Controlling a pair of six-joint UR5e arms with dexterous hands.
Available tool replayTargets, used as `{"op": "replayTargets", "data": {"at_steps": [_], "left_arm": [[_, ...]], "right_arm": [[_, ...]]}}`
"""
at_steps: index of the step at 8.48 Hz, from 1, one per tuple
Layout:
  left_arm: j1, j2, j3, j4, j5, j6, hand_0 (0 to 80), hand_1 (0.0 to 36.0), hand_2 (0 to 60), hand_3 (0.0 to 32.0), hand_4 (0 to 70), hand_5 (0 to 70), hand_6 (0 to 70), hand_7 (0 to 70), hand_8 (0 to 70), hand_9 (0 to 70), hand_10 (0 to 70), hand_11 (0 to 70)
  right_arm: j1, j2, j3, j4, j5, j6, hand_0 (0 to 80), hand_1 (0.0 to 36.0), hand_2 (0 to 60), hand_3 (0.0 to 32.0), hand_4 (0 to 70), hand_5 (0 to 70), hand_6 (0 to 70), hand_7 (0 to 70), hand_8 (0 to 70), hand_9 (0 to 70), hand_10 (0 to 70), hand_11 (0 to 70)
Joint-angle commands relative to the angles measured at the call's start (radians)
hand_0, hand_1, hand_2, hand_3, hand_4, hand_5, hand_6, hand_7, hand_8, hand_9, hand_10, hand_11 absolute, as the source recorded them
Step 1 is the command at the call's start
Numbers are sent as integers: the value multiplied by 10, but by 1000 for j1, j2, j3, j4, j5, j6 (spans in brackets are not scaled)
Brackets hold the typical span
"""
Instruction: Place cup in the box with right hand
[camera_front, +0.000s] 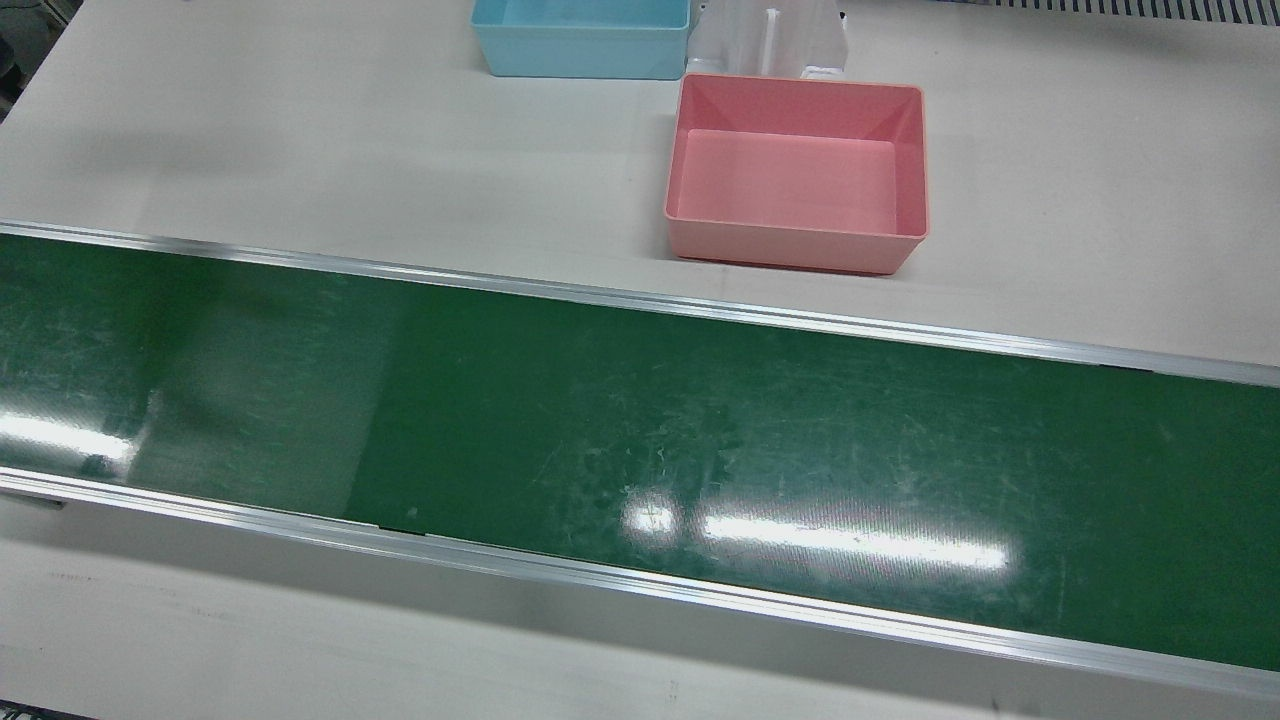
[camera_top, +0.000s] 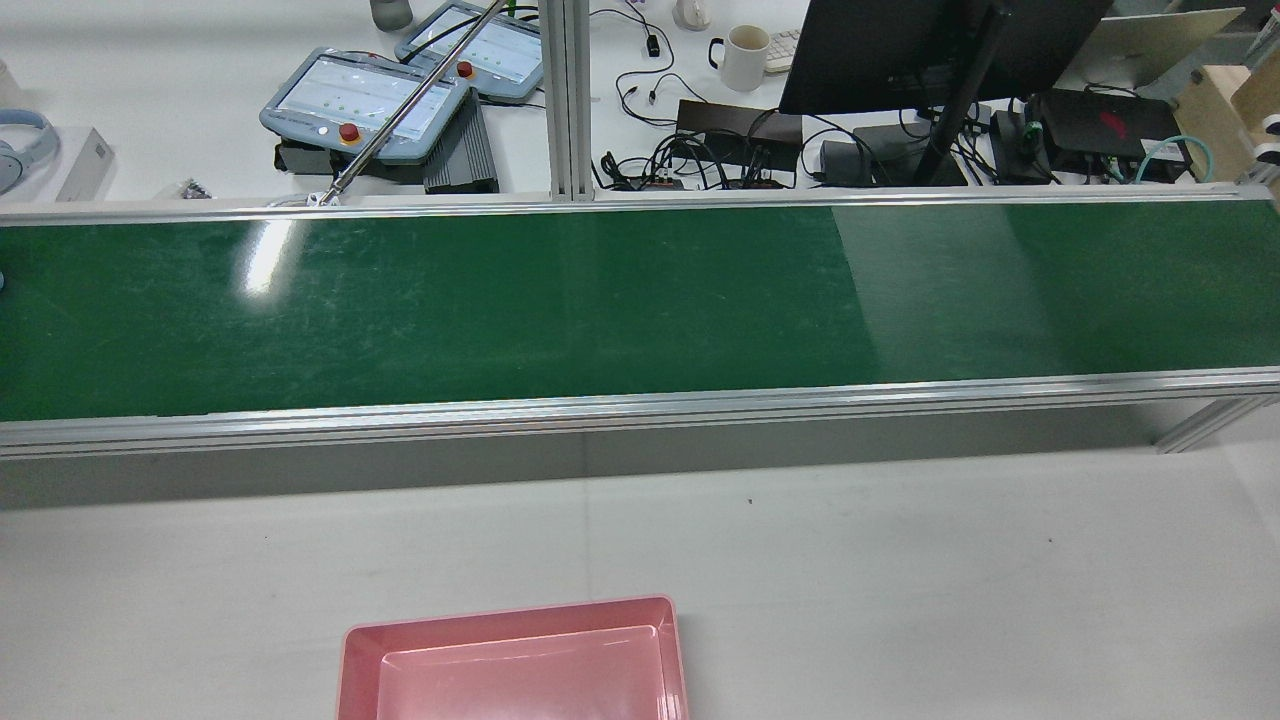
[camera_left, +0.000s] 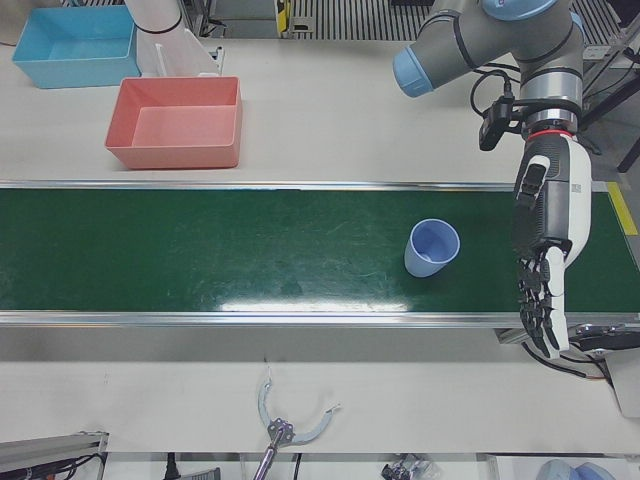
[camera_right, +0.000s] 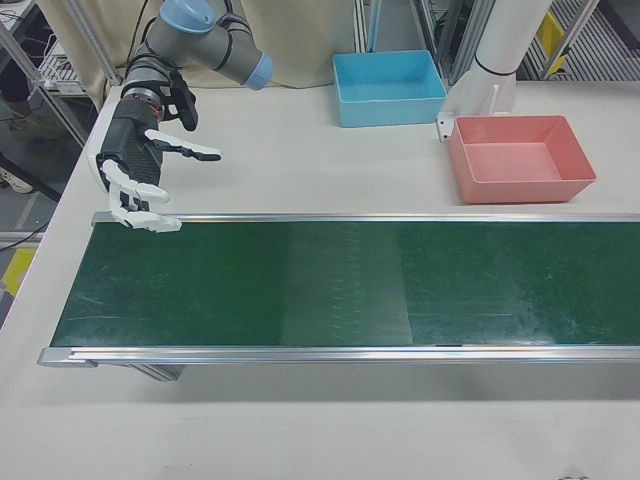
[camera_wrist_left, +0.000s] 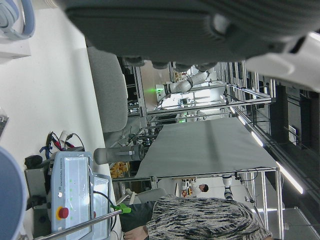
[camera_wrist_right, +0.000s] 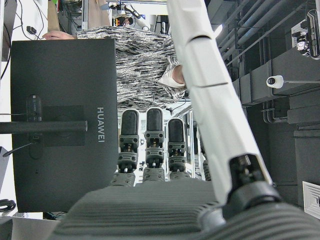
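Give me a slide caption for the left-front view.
Blue cup on the green belt beside the open left hand; pink box beyond.

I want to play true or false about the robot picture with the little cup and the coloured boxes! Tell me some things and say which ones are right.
1. The light blue plastic cup stands on the green conveyor belt. True.
2. The pink plastic box already has the cup in it. False: the box is empty, and the cup is out on the belt.
3. The right hand is holding the cup. False: it is open with its fingers spread at the far end of the belt, holding nothing.
4. The left hand hangs beside the cup without touching it. True.
5. A light blue plastic box sits on the white table near the pink one. True.
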Motion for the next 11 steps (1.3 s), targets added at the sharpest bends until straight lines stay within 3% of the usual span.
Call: {"op": "replayTargets", "data": {"at_steps": [1,3,5,7,11], "left_arm": [[-2,-4,-8,4,0,1,0,0,0,0,0,0,0,0,0,0,0,0],[-3,-4,-8,4,0,1,0,0,0,0,0,0,0,0,0,0,0,0],[-5,-5,-9,5,0,1,0,0,0,0,0,0,0,0,0,0,0,0],[-6,-5,-19,8,-2,1,0,0,0,0,0,0,0,0,0,0,0,0],[-5,-5,-22,14,-8,1,0,0,0,0,0,0,0,0,0,0,0,0]], "right_arm": [[-1,-3,2,-1,0,-5,800,360,0,0,49,172,117,350,255,291,209,340],[-1,-1,4,-1,2,-6,800,360,0,0,99,171,125,387,262,307,220,355],[-1,-3,-5,2,3,-5,800,360,0,0,105,170,125,389,262,306,220,354],[-1,-3,-2,2,3,-5,800,331,0,0,77,163,122,381,262,308,229,365],[2,-8,-2,19,0,-5,800,344,0,4,67,166,118,365,260,301,223,357]]}}
